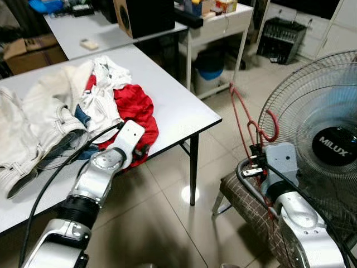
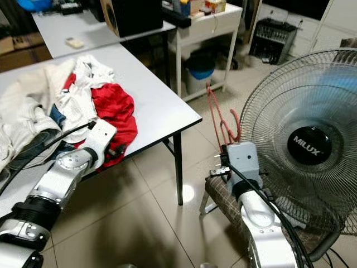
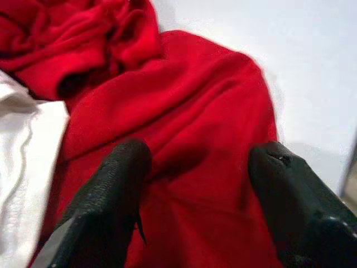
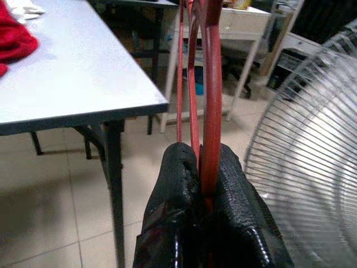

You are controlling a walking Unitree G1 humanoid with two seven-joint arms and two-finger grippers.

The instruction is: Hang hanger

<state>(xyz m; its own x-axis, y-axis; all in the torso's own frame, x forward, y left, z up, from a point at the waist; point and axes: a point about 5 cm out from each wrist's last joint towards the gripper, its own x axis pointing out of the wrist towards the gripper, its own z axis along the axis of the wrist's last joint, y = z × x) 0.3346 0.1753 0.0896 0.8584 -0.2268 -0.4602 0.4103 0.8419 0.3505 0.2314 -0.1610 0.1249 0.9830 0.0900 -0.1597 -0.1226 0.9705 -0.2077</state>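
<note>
A red wire hanger [image 1: 245,120] stands upright off the table's right corner, beside the fan, pinched in my right gripper [image 4: 205,167], which is shut on it near the hook. The hanger [image 4: 201,84] rises straight out from between the black fingers. My left gripper [image 3: 195,167] is open, its two fingertips spread just over a red garment [image 1: 136,109] that lies at the near edge of the white table [image 1: 178,95]. The left arm reaches across the table edge toward that red cloth.
White clothes and pale jeans [image 1: 33,128] are heaped on the table left of the red garment. A large standing fan [image 1: 323,139] is close on the right, with a checked chair seat [image 1: 245,201] under my right arm. A second table [image 1: 217,22] and tiled floor lie beyond.
</note>
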